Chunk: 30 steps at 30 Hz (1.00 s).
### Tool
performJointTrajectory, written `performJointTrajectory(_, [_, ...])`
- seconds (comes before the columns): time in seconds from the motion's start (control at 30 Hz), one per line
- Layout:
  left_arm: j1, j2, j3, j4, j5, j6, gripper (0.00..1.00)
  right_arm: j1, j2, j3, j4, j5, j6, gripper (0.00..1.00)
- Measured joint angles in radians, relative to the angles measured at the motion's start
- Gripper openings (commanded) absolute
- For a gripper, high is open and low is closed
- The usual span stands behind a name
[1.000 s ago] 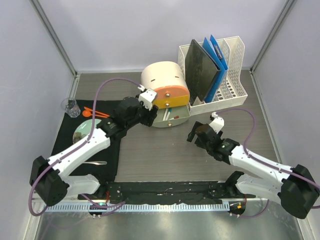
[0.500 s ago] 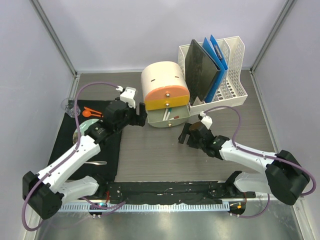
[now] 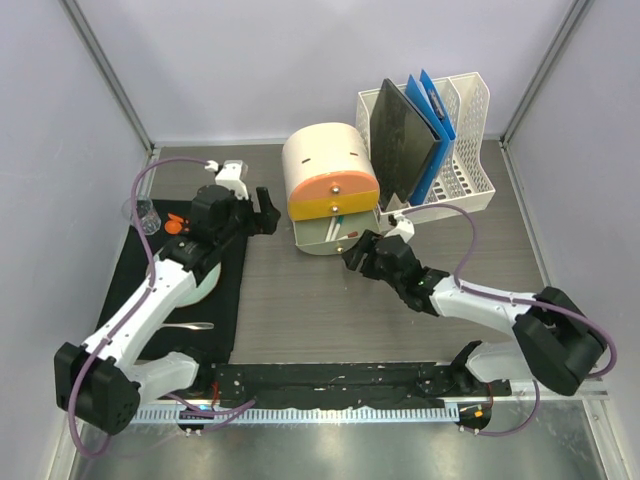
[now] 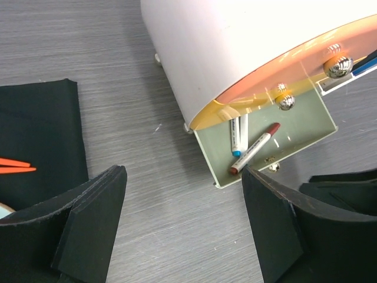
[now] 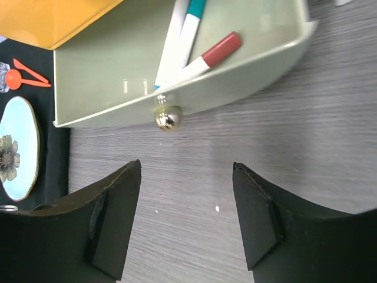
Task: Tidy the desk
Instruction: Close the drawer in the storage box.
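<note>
1. The desk [image 3: 300, 310]: large rectangular top, dark grey-brown wood-grain laminate, matte finish.
2. Pose: flat and level, long side running left to right across the overhead view.
3. Condition: grain unbroken; a few fine pale specks show close up.
4. Position: meets pale walls [image 3: 300, 60] at far edge and both sides.

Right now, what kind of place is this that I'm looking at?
Probably a robot test cell staged as an office desk: a wood-grain desk boxed in by plain walls, a white file rack holding folders, and a drawer unit with markers in its open drawer.
</note>
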Motion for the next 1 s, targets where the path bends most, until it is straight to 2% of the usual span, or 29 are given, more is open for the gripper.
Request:
performJointTrajectory(0.23, [0.036,0.064,0.016,0.045,0.070,-0.024,0.84,0.000,0.143,0.054,0.113,-0.032,-0.001,0.63])
performJointTrajectory(0.37, [0.048,0.089,0.018,0.075,0.105,-0.035,0.89,0.000,0.178,0.065,0.161,-0.041,-0.008,0.60])
performJointTrajectory(0.63, [0.085,0.142,0.035,0.161,0.156,-0.065,0.91,0.000,0.262,0.110,0.187,-0.067,-0.037,0.52])
performJointTrajectory(0.77, [0.106,0.171,0.054,0.194,0.172,-0.085,0.96,-0.004,0.272,0.122,0.192,-0.067,-0.050,0.51])
performJointTrajectory(0.8, [0.115,0.181,0.065,0.203,0.176,-0.088,1.00,-0.005,0.273,0.125,0.193,-0.067,-0.051,0.51])
performJointTrajectory(1.0, [0.201,0.308,0.230,0.266,0.219,-0.135,1.00,-0.007,0.277,0.131,0.196,-0.066,-0.055,0.50])
